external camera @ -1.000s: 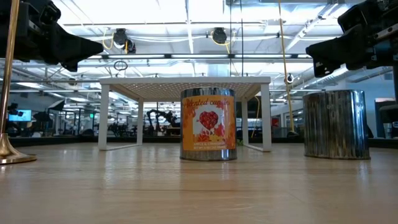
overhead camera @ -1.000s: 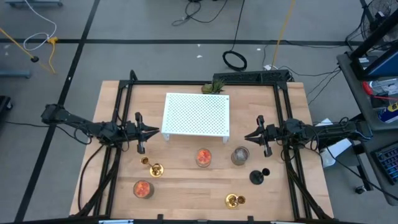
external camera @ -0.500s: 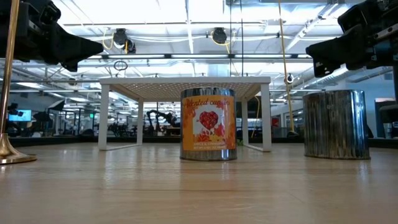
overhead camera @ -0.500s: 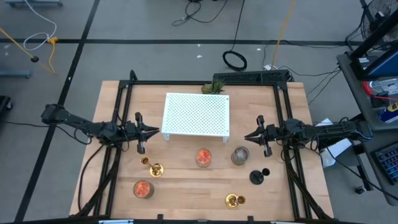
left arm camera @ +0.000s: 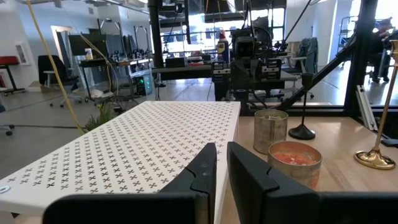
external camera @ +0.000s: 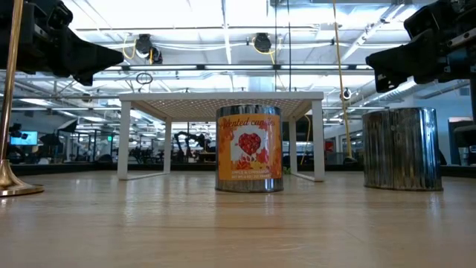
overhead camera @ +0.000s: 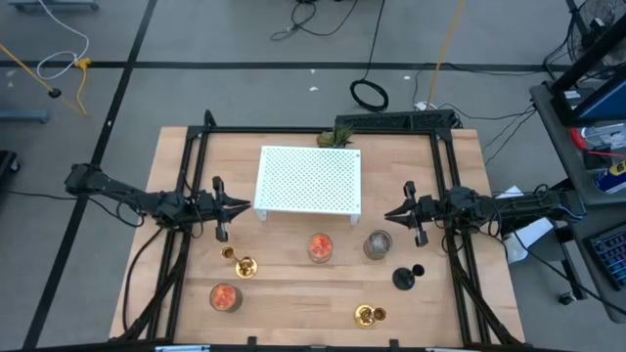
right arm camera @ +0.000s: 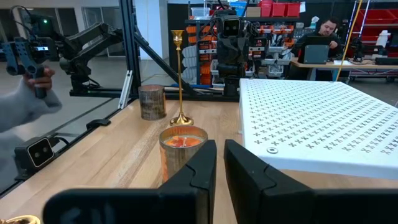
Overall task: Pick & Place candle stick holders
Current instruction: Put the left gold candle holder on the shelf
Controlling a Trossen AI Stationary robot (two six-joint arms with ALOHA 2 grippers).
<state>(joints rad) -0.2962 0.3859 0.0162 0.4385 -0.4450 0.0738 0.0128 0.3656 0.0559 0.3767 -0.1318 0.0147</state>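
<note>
Candlesticks stand untouched near the surface's [overhead camera: 460, 166] front edge: one gold [overhead camera: 240, 264] toward the left, another gold [overhead camera: 369, 314] at the front right, the black one [overhead camera: 406, 277] toward the right. Both pincers hover over the middle, left pincer [overhead camera: 245, 206] and right pincer [overhead camera: 389, 214] flanking the white perforated rack [overhead camera: 308, 180], each nearly pressed together, pinching nothing.

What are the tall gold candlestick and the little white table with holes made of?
The gold candlestick looks like polished brass or brass-coloured metal: its thin stem and flared base shine and catch the light. The little white table looks like painted sheet metal, flat and matte, punched with rows of small cross-shaped holes, though plastic cannot be ruled out.
</note>
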